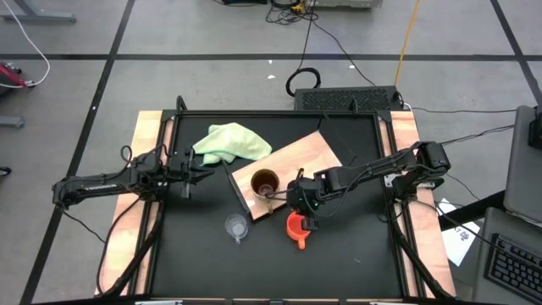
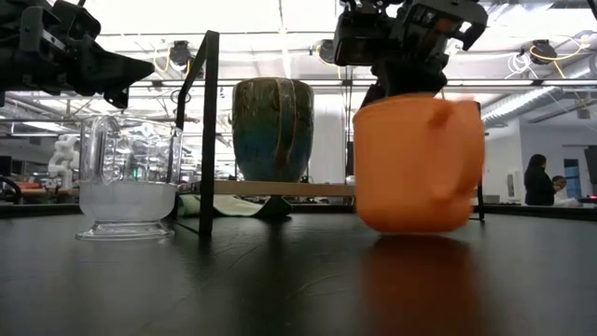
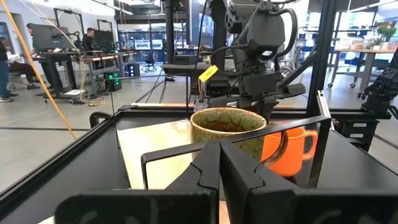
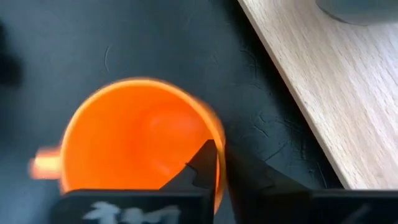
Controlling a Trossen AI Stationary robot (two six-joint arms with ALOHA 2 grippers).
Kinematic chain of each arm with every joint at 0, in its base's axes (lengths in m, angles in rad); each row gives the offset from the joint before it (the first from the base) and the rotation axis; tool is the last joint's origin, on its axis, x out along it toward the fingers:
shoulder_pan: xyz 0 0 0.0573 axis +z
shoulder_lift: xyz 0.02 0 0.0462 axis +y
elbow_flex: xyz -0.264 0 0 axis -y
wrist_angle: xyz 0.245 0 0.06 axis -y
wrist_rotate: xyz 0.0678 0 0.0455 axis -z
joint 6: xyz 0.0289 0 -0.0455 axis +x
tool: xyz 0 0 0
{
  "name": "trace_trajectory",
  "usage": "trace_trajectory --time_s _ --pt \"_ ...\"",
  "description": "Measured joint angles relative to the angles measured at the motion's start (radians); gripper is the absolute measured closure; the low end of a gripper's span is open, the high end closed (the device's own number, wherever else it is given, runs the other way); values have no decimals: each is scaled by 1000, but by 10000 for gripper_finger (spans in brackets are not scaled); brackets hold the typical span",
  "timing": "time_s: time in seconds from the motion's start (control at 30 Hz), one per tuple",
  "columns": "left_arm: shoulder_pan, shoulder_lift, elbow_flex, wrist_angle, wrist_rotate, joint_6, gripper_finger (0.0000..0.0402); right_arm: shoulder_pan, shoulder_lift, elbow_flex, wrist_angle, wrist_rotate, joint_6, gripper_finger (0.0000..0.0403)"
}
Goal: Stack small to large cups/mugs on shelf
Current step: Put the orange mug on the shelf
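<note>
The light-wood shelf [image 1: 296,161] lies aslant at the table's middle, and the tan-brown mug [image 1: 264,182] stands upright on its near left part. The clear glass cup [image 1: 236,227] stands by its base on the black table, near and left of the shelf. Right of it is the orange cup [image 1: 296,227], its handle [image 1: 301,244] toward the near edge. My right gripper [image 1: 298,206] is shut on the cup's rim. At the table's left my left gripper [image 1: 201,169] hovers shut and level, holding nothing. My right gripper pinches the orange cup's rim [image 4: 216,163] on the side opposite the handle, one finger inside the cup and one outside. The fingers slant down from the far right. In the low view the cup [image 2: 415,163] leans a little; whether its bottom is off the table I cannot tell.
A pale green cloth [image 1: 229,142] lies bunched at the far left, beside the shelf's far end. A black frame [image 2: 207,131] with upright posts rings the table. Bare black table lies along the near edge and to the right of the orange cup.
</note>
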Motion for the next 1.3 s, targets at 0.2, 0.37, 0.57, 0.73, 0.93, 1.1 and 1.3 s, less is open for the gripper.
trace_trajectory --time_s 0.2,0.37,0.57,0.73,0.93,1.1,1.3 --pt "0 0 0 0 0 0 389 1 0 0 2 17 -8 392" --pt "0 0 0 0 0 0 389 0 0 0 -2 22 -40 398" --pt "0 0 0 0 0 0 389 0 -12 0 -29 21 -76 400" --pt "0 0 0 0 0 0 389 0 -48 0 -18 21 -87 401" --pt "0 0 0 0 -1 0 389 -2 -102 0 13 26 -97 402" --pt "0 0 0 -1 -1 0 389 -1 -142 -46 70 48 -104 402" --pt "0 0 0 -13 -1 0 389 -2 -189 -158 152 48 -64 402"
